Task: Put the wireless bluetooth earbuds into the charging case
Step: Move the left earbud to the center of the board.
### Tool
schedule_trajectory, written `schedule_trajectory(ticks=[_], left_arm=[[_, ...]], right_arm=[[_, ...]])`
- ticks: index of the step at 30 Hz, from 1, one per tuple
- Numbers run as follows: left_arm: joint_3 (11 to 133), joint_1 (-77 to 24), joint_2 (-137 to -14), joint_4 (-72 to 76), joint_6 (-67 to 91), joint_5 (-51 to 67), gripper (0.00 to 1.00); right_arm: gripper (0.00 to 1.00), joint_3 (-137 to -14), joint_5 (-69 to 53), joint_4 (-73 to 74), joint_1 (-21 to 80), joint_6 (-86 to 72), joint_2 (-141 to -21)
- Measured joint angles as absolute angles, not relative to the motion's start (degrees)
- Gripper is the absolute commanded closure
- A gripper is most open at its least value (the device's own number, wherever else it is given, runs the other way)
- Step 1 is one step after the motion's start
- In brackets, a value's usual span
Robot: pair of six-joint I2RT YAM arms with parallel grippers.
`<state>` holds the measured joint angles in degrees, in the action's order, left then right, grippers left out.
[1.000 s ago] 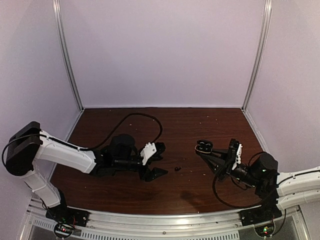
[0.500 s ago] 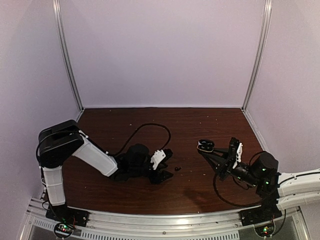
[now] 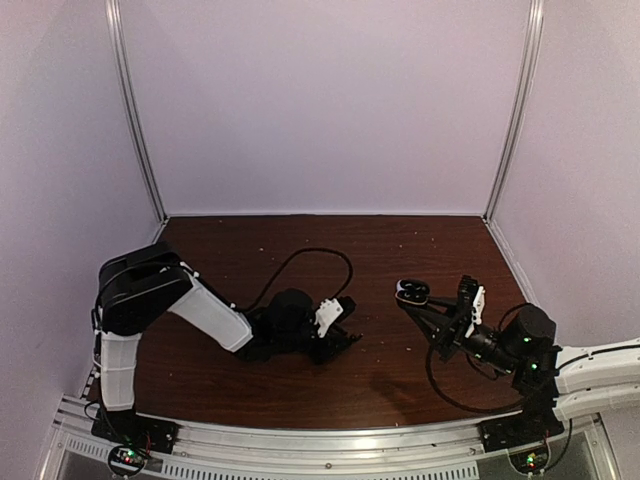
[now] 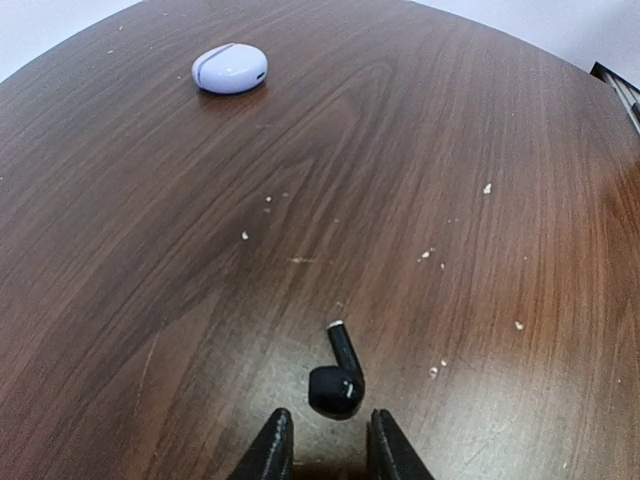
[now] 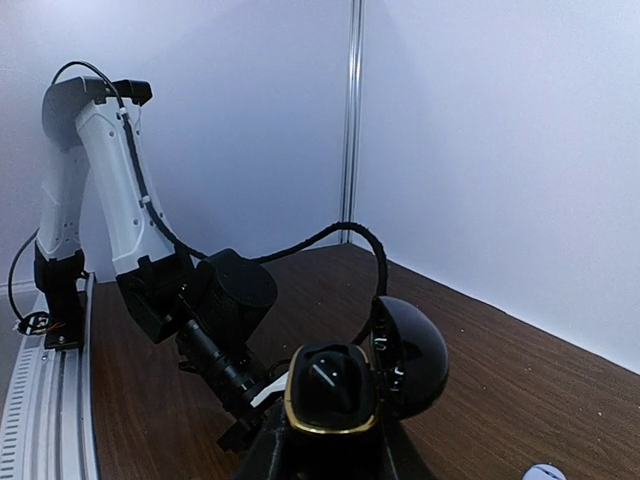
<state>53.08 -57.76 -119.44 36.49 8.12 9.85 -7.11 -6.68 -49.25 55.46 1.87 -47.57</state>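
no readable text, no labels, brands or numbers anywhere

Two table-mounted arms stood bolted to a silver rail (image 3: 350, 440). The left arm (image 3: 215, 318) and right arm (image 3: 600, 368) each wore smooth white shells between rounded black joints, and were trailed by black cables (image 3: 318, 256). The left gripper (image 3: 352, 322) showed a white housing and black fingers (image 4: 272, 455). Tiny red and green lights (image 3: 528, 461) glowed at the bases.

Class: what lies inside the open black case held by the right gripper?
The black case, held by the right gripper, shows one black earbud seated inside. Anything beside it is too dark to tell.
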Motion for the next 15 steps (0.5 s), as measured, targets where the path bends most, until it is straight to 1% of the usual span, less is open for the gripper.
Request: schedule_trajectory(ticks=[4,8,11,15], left_arm=[[54.8,-57.8,-120.7,36.3,8.3,9.7,0.8],[57.1,-57.5,-122.0,35.6,8.7,8.9,0.82],[59.1,-56.9,-123.3,35.2,9.1,8.6,0.82],[61.9,-55.5,-124.8,34.2,10.0,8.1,0.78]], right_arm=[[1.0,-7.1,-6.6,-49.2,55.4,1.9,-47.6],[1.0,-7.1,-6.6,-49.0,55.2,1.9,-47.6],[1.0,-7.1,-6.6,-49.0,55.2,1.9,-47.6],[1.0,-7.1,-6.6,-49.0,55.1,1.9,-47.6]])
